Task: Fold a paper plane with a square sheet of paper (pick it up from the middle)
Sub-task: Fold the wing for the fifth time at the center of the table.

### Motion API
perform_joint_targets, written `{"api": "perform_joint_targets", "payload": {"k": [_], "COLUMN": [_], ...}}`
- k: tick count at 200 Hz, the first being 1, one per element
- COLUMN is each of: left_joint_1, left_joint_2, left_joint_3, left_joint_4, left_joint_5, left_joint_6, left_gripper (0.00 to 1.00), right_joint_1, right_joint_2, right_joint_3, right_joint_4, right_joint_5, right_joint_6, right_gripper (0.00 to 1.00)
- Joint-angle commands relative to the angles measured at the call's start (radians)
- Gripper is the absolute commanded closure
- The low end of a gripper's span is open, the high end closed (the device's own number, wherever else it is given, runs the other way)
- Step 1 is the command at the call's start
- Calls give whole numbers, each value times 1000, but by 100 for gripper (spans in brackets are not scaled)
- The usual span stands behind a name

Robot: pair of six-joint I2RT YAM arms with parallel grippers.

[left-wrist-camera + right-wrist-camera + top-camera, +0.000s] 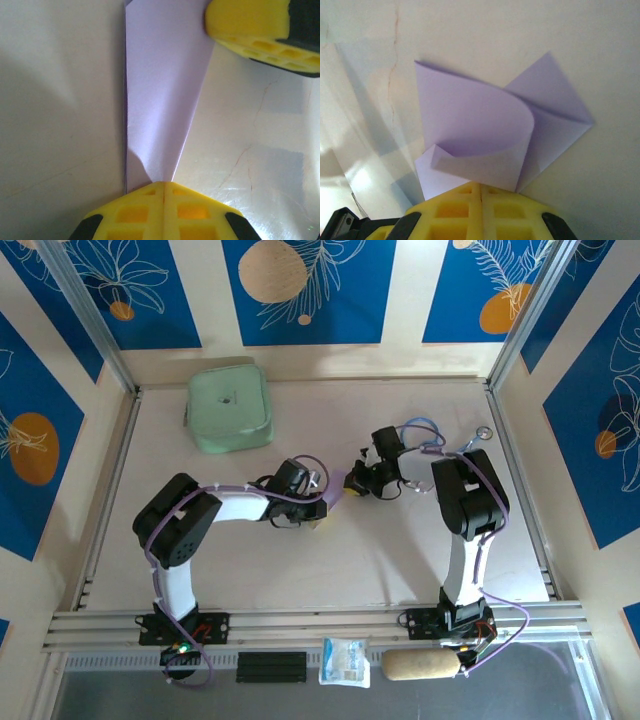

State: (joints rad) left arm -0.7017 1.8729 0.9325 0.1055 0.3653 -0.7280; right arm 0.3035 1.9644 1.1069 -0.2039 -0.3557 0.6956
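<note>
I'm looking at the table (380, 560), with the mint-green pouch (229, 410) sitting by its far-left corner. The sheet of paper (470, 115), partly folded, is lying around the table's middle. The left gripper (163, 186) and right gripper (480, 186) are both pinching it from opposite ends, jaws squeezed together.

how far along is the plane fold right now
Partway. Done: the lilac paper carries several folds, showing angled corners and stacked layers. In hand: left gripper and right gripper are both shut on it from opposite sides, with one flap curled over, not creased flat. Left: crease that flap and finish the wings; it is no clean dart yet.
</note>
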Motion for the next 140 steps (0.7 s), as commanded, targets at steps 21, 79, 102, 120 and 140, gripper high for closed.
{"api": "perform_joint_targets", "payload": {"k": [21, 79, 102, 120, 140], "left_joint_1": [-2, -4, -3, -4, -4], "left_joint_2": [41, 41, 40, 35, 28], "left_joint_3": [-82, -83, -80, -73, -47], "left_joint_4": [-230, -227, -228, -232, -241], "left_joint_5": [-24, -19, -17, -15, -6], "left_joint_6": [-5, -6, -6, -4, 4], "left_gripper": [100, 100, 100, 100, 100], "right_joint_1": [-92, -163, -180, -181, -174], "right_joint_2": [66, 97, 106, 96, 36], "right_joint_3": [49, 103, 132, 157, 150], "right_joint_4": [8, 0, -1, -17, -25], "right_joint_5": [119, 112, 98, 81, 73], "right_joint_6": [-1, -1, -2, -9, -13], "right_gripper": [94, 94, 94, 94, 94]}}
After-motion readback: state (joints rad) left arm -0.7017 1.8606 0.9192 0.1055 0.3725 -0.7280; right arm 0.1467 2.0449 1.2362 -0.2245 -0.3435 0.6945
